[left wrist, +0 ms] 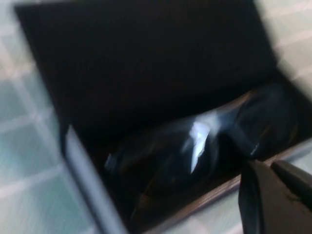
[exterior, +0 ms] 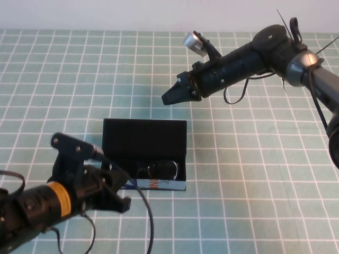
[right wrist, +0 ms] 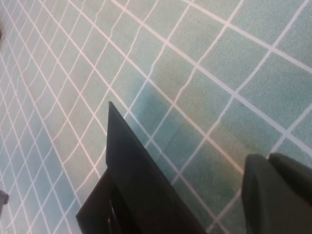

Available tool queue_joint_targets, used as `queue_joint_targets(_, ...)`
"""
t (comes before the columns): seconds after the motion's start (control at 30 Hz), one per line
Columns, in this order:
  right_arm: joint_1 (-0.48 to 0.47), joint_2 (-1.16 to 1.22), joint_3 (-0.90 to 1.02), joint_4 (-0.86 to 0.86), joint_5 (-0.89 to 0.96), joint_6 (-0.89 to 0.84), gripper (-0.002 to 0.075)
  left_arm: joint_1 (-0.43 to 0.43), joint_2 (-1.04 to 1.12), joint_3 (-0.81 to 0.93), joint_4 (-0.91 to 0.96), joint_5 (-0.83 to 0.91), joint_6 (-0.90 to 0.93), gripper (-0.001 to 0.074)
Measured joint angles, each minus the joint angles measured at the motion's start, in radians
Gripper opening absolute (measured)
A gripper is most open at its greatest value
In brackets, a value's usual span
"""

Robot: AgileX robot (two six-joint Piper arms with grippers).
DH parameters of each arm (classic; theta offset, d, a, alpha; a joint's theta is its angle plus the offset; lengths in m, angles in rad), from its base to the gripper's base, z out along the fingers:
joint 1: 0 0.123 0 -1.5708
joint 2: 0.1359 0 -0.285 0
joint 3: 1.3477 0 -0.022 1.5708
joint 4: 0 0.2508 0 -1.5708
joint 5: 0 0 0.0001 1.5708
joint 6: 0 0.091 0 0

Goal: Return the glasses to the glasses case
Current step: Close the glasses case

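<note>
The black glasses case (exterior: 144, 138) stands open in the middle of the table, lid upright at the back, its printed front edge toward me. The black glasses (exterior: 159, 170) lie inside it; they also show in the left wrist view (left wrist: 195, 151), resting in the case's interior (left wrist: 146, 73). My left gripper (exterior: 121, 198) is shut and empty, low at the case's near left corner, and it shows in its own view (left wrist: 273, 195). My right gripper (exterior: 169, 97) is shut and empty, held in the air behind the case, and it shows in its own view (right wrist: 278, 195), above the lid (right wrist: 136, 180).
The table is covered by a green mat with a white grid (exterior: 254, 174). The right arm (exterior: 254, 58) reaches in from the far right. A cable (exterior: 145, 211) trails from the left arm over the mat in front of the case.
</note>
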Motion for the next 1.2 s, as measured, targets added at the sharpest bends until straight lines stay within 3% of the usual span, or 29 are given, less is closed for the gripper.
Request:
queue_joint_targets(0.4,0.000,0.000,0.000,0.000,0.000,-0.033,-0.0011,0.000,0.040,0.041,0.005,0.025,0.051,0.0001)
queue_joint_targets(0.7,0.000,0.000,0.000,-0.051,0.000,-0.003,-0.0011,0.000,0.152,0.041,-0.033,-0.139,0.053,0.0001)
queue_joint_targets(0.83,0.000,0.002,0.000,-0.136,0.000,0.038,-0.0011,0.000,0.184,0.041,-0.050,-0.154,0.056,0.0001)
queue_joint_targets(1.2,0.029,0.030,0.000,-0.134,0.002,0.104,-0.0011,0.000,0.224,0.041,-0.099,-0.201,0.098,0.0001)
